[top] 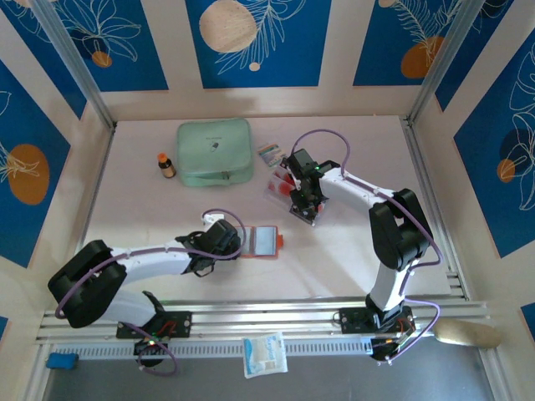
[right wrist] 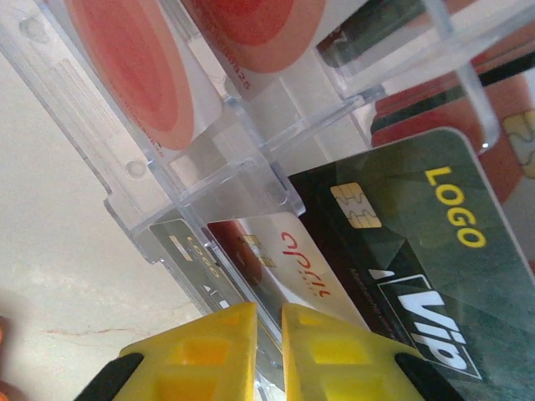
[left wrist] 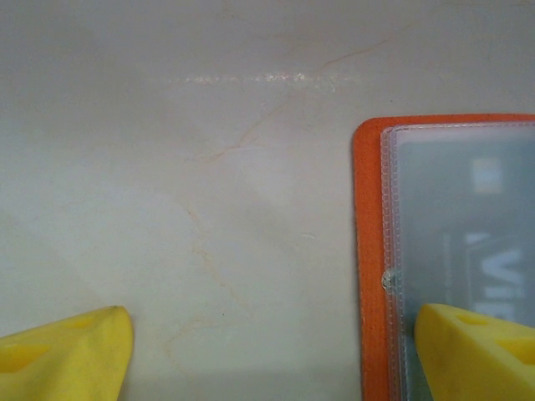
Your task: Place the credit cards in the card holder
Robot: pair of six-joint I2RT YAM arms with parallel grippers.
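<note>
- Fingers of the right gripper [right wrist: 267, 322] stand narrow, with only a thin slit between them, right at the lower edge of the credit cards [right wrist: 393, 267]. Whether they pinch one cannot be told.
- Fingers of the left gripper [left wrist: 272, 326] stand wide and hold nothing. One yellow tip lies over the card holder [left wrist: 369, 251], the other over the bare surface [left wrist: 209, 167].
- The credit cards sit fanned in a clear stand [right wrist: 242, 167] around the middle of the surface, slightly toward its right edge. The card holder lies open and flat between there and the near edge.
- The cards are probably light, thin, stiff and glossy, so likely slippery. A pinch across both faces at a free edge looks best. The stand seems light and may shift.
- One card is dark with a gold chip, yellow "LOGO" and white "VIP"; others are pale with a big red circle.
- The holder has an orange-red rim and a greyish clear sleeve [left wrist: 460, 192], likely soft. Lettering shows through it, so one card appears to be inside.
</note>
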